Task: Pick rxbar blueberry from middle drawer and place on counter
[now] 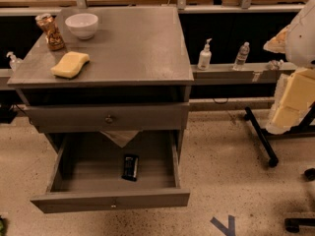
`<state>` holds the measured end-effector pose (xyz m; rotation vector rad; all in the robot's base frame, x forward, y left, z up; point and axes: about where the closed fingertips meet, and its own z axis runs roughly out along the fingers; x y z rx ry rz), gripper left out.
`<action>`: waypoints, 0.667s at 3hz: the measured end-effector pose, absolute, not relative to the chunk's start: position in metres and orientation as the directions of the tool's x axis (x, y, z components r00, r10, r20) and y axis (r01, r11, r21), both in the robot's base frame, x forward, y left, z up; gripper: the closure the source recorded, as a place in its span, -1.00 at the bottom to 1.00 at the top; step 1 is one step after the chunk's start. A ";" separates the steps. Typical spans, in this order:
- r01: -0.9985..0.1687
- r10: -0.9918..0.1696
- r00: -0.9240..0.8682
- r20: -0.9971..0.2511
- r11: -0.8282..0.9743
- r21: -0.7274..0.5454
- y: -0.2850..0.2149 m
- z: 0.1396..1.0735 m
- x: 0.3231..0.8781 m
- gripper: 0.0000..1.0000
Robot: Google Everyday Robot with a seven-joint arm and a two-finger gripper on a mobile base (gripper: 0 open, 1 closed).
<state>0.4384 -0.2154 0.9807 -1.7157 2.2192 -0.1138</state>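
Plainly, the step in hand is the reach into the middle drawer (110, 199), which stands pulled out with its floor open to view. The rxbar blueberry (130, 167) lies flat on that floor, its long side running roughly 12 to 6 o'clock. It sits a little toward 3 o'clock from the floor's centre, apart from both side walls. The pincer is in view, and it is spread wide. The white bulk (301, 31) at the picture's 2 o'clock edge is part of the arm.

To pick well, the robot would likely come down from straight above. It should stay on the 6 o'clock side of the closed drawer front (147, 117) overhead and clear of the pale sheet (120, 137) hanging beneath it at the bar's 11 o'clock. The bar is thin, so the pincer should straddle its narrow width, at 9 and 3 o'clock, and go right down to the floor before closing. A grip set too high would probably slip off the wrapper.

For the placing, the surface (142, 48) has bare room at 3 o'clock from the yellow sponge (70, 64). That spot is well apart from the white bowl (81, 24) and the patterned packet (50, 32).
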 end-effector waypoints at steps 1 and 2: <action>-0.925 -0.952 -0.218 -0.213 0.271 -0.266 -0.215 0.980 0.440 -1.00; -0.913 -0.949 -0.212 -0.235 0.278 -0.299 -0.209 0.973 0.459 -1.00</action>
